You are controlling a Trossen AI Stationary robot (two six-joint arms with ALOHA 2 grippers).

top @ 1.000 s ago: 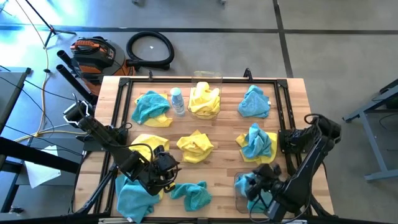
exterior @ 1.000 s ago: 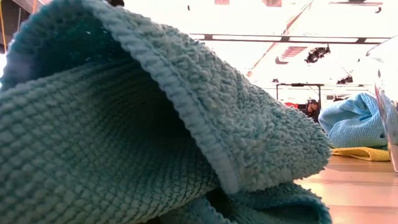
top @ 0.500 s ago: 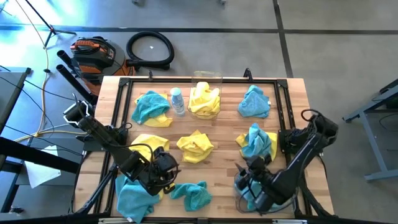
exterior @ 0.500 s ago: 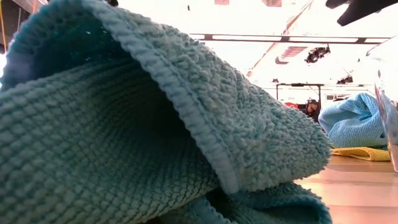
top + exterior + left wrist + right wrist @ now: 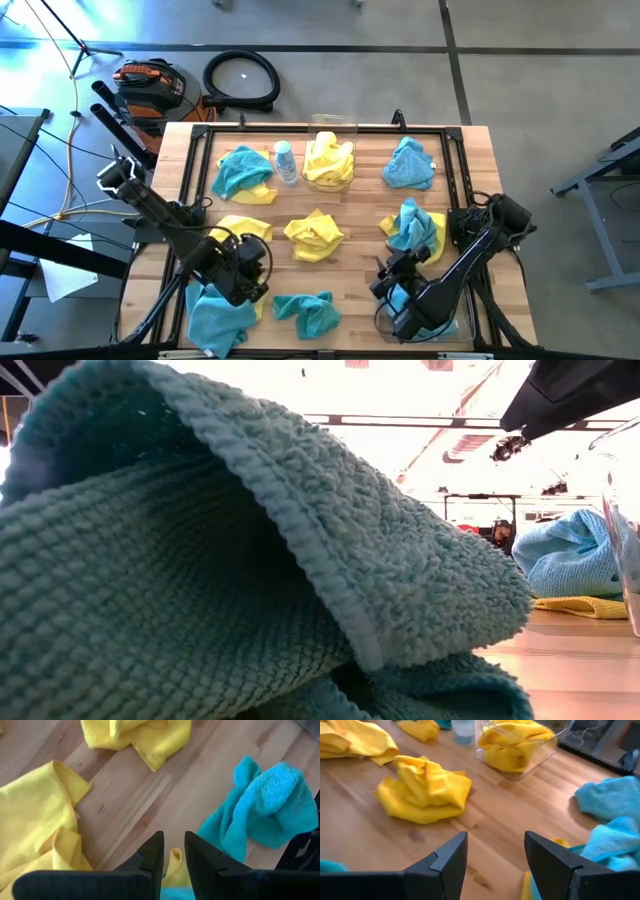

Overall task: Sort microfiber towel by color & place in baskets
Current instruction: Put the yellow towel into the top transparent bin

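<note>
Still by the near-right basket (image 5: 629, 530), the right arm has shifted slightly away from the near edge, while the left arm has drawn back slightly toward the left edge.

The wooden counter (image 5: 360, 205) carries everything. The right pincer (image 5: 495, 841) hangs released, fingers wide apart with nothing between them, above bare wood just beside the near-right basket. The left pincer (image 5: 173, 841) hangs over the near-left part of the counter, at the near edge of a flat yellow towel (image 5: 235, 228). Whether it is clenched or released, I cannot tell.

The two clear baskets stand well apart. The far one (image 5: 335, 123) sits at the middle of the far edge and holds yellow towels. The near-right one holds teal cloth, mostly hidden under the right arm.

Loose towels lie around them:
- a teal towel (image 5: 213, 322) at the near-left corner
- a teal towel (image 5: 310, 312) at the middle of the near edge
- a crumpled yellow towel (image 5: 315, 236) at the centre
- a teal towel over yellow (image 5: 412, 230) near the right edge
- a teal towel (image 5: 409, 163) toward the far-right corner
- a teal towel over yellow (image 5: 240, 171) toward the far-left corner

A small white-and-blue bottle (image 5: 285, 162) stands upright just beside the far basket.
</note>
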